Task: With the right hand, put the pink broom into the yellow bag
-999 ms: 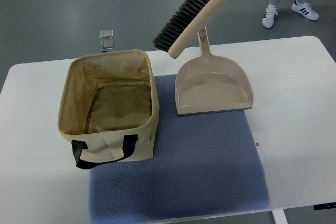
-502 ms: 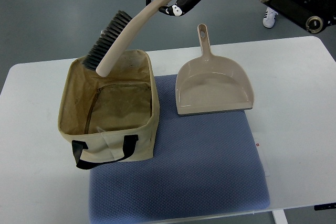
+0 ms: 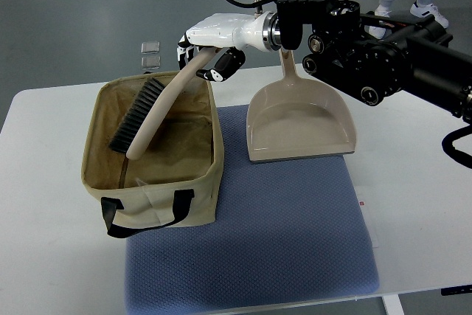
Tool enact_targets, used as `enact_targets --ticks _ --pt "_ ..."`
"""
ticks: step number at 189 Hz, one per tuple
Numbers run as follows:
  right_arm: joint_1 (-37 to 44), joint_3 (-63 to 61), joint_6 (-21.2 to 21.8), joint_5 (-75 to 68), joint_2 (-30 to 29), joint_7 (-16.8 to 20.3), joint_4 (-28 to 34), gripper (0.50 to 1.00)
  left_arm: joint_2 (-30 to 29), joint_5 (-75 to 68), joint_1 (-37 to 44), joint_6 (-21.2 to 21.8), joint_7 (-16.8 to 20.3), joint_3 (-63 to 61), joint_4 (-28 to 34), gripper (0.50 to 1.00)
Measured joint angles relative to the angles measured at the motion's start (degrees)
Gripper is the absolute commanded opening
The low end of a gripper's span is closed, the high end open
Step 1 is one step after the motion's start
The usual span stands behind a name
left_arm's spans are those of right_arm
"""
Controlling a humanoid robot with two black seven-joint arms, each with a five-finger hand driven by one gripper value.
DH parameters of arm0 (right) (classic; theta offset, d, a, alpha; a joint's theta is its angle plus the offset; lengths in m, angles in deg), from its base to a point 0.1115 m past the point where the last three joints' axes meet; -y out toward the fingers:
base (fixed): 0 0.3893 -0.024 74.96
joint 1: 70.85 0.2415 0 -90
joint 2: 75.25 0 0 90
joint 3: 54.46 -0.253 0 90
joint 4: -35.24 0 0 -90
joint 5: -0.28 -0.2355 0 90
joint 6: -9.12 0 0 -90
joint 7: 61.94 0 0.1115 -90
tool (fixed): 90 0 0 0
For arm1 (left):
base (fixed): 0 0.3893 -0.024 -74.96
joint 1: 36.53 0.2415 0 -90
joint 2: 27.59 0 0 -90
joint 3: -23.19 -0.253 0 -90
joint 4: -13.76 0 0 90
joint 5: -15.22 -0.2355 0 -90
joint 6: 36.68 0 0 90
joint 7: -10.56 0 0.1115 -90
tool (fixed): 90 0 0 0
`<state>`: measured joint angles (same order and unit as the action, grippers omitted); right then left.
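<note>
My right hand (image 3: 200,58) comes in from the right on a black and white arm and is shut on the handle of the pink broom (image 3: 151,119). The broom slants down to the left, its dark bristle head inside the opening of the yellow bag (image 3: 156,197). The bag is a beige open-top fabric box with a black strap, standing on the left part of the blue mat (image 3: 280,234). The hand hovers above the bag's far right corner. The left arm is out of view.
A pink dustpan (image 3: 299,123) lies on the mat's far edge, right of the bag, its handle under my forearm. The white table (image 3: 420,145) runs to edges at left and right. A person's legs in white shoes (image 3: 428,12) stand beyond the table.
My right arm has swung left and lowered with the broom. The bristle head went from above the dustpan handle, over the bag's far rim, down into the bag.
</note>
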<state>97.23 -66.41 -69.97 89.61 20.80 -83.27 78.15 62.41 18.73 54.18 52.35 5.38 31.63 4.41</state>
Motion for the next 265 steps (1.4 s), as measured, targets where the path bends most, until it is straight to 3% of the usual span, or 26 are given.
enact_targets --ticks 25,73,115,150,199,265 --pt "-0.19 -0.26 -0.36 -0.64 0.42 -0.05 0.4 0.858 0.0 0.0 -0.01 0.0 0.0 0.0 -0.01 1.0" --pt "-0.21 -1.08 -0.36 -1.2 1.46 -0.45 0.89 0.864 0.0 0.0 -0.01 0.0 0.0 0.0 0.01 1.0" --pt "-1.78 -6.9 0.04 -6.11 6.26 -0.72 3.73 0.895 0.0 0.01 0.0 0.0 0.0 0.0 0.03 1.0" --pt "-10.08 -19.02 -0.27 -20.0 10.19 -0.72 3.03 0.907 0.0 0.01 -0.01 0.0 0.0 0.0 0.03 1.0" --pt "-23.58 -37.3 -1.88 -40.96 10.56 -0.57 -1.32 0.911 0.0 0.01 0.01 0.0 0.0 0.0 0.03 1.0" --pt "-30.49 -41.12 -4.34 -66.68 9.65 0.05 -7.26 0.926 0.0 0.01 -0.01 0.0 0.01 0.0 0.01 1.0"
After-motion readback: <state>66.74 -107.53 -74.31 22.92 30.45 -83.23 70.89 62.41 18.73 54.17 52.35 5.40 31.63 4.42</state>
